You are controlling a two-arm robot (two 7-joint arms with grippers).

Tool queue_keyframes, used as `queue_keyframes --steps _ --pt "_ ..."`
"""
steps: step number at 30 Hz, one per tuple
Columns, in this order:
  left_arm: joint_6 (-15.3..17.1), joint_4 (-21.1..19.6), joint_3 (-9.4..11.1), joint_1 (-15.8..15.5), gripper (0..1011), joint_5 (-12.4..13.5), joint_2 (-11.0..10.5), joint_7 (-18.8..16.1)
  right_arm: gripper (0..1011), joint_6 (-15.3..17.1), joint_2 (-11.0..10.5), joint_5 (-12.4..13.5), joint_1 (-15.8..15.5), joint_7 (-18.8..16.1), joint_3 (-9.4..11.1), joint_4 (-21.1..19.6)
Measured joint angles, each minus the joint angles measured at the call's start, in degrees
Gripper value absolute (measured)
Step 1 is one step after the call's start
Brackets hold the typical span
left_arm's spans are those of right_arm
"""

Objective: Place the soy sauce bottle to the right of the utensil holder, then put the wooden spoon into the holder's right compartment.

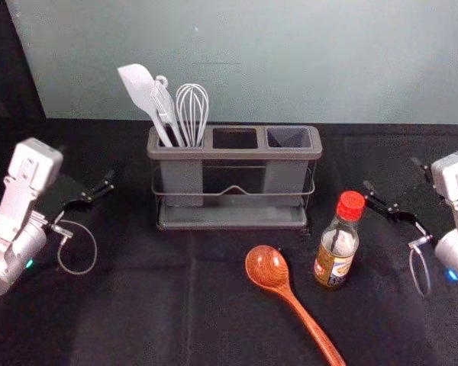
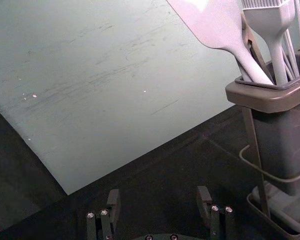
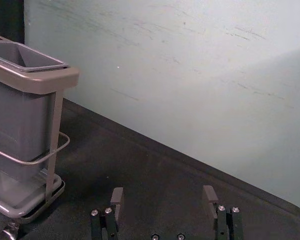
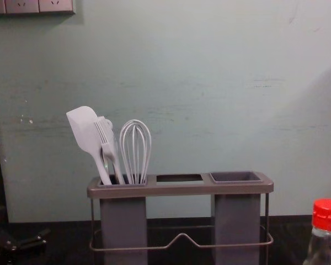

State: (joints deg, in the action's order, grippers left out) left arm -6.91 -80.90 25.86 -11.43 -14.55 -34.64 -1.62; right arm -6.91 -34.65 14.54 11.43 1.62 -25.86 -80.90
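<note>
Whisk (image 1: pixel 191 114), spatula (image 1: pixel 141 89), perhaps fork (image 4: pixel 104 134), bottle (image 1: pixel 338 244) near spoon (image 1: pixel 269 268)

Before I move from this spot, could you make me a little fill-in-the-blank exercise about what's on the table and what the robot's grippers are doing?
The soy sauce bottle stands to the robot's ____ of the wooden spoon.
The cap on the bottle is coloured ____.
The whisk stands in the utensil holder's ____ compartment.
Neither the left gripper nor the right gripper is shut: both are ____.

Missing words: right; red; left; open
</note>
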Motion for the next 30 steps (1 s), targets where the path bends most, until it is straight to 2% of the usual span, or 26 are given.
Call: queue_keyframes --steps 30 --pt "0.0 0.0 0.0 0.0 1005 0.0 0.0 0.0 1003 0.0 0.0 0.0 0.0 0.0 0.0 0.0"
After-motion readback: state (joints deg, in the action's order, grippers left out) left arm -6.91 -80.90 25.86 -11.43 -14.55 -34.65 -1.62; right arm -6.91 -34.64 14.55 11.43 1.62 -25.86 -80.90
